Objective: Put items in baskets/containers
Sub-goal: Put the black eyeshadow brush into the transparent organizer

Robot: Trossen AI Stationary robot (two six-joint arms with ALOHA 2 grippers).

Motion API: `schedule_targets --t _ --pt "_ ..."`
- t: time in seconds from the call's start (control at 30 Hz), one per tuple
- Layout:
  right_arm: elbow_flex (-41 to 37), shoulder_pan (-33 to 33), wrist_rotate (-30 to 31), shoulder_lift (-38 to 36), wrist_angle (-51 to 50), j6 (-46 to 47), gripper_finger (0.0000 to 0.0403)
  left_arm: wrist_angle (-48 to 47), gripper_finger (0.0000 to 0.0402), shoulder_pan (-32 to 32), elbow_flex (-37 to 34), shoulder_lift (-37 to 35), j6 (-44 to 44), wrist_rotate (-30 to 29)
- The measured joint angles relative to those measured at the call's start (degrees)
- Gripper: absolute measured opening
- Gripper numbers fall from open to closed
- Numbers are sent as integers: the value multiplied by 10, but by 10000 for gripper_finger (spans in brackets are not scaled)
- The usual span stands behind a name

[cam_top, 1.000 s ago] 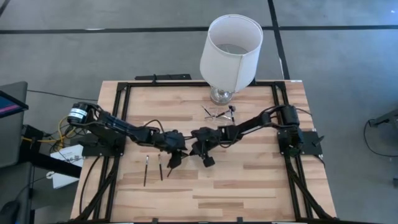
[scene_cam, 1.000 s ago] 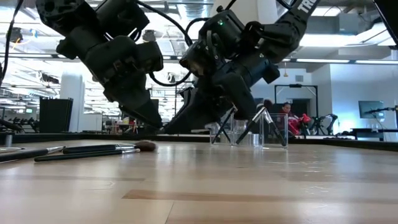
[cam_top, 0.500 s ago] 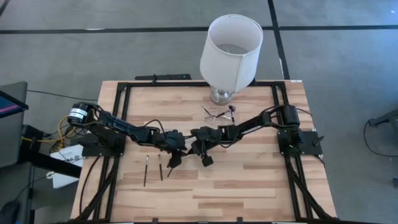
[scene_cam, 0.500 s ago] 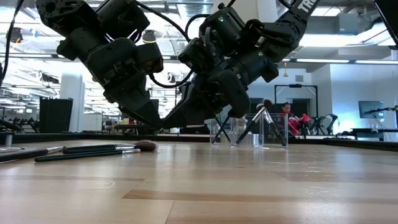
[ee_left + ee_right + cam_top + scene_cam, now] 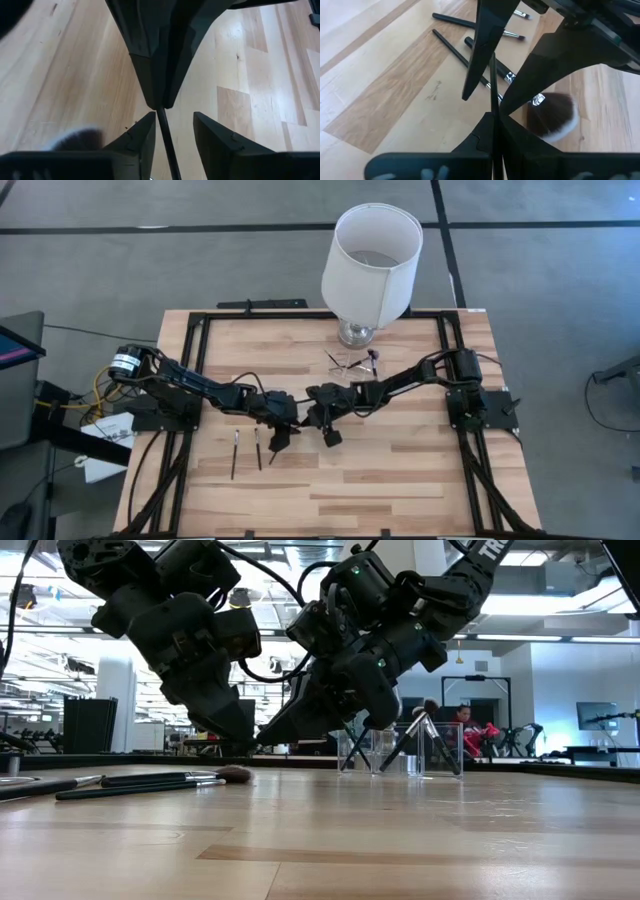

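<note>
My right gripper (image 5: 493,120) (image 5: 326,430) is over the middle of the table, shut on a slim dark brush handle (image 5: 493,85). My left gripper (image 5: 175,130) (image 5: 278,435) faces it tip to tip and is open, one finger on each side of that handle (image 5: 165,132); I cannot tell whether a finger touches it. Two brushes (image 5: 234,452) (image 5: 257,448) lie flat near the left gripper, and one with a fluffy head (image 5: 555,115) (image 5: 235,775) also lies on the wood. The clear tray (image 5: 350,360) (image 5: 400,750) stands by the lamp base with brushes leaning in it. My right gripper pinches the thin brush handle (image 5: 493,102) between its two shut fingers, and the handle runs straight out past the fingertips along their length. The fingers slant down toward the table's left. The handle's far end passes between my left gripper's fingers (image 5: 485,45); its tip is hidden.
A tall white lampshade on a glass base (image 5: 372,250) stands at the far edge, just behind the tray. Black frame rails (image 5: 200,330) border the table. Bare wood (image 5: 400,480) lies toward the near edge. People sit in the room beyond (image 5: 465,725).
My right gripper has risen a little and shifted slightly toward the table's left, closer to my left gripper, still holding the handle. The brushes on the table and the tray have stayed where they were.
</note>
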Motion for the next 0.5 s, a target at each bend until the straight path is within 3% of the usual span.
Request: schedule_targets --t 0.5 --pt "0 0 1 0 6 2 7 -3 14 1 -1 0 -3 -7"
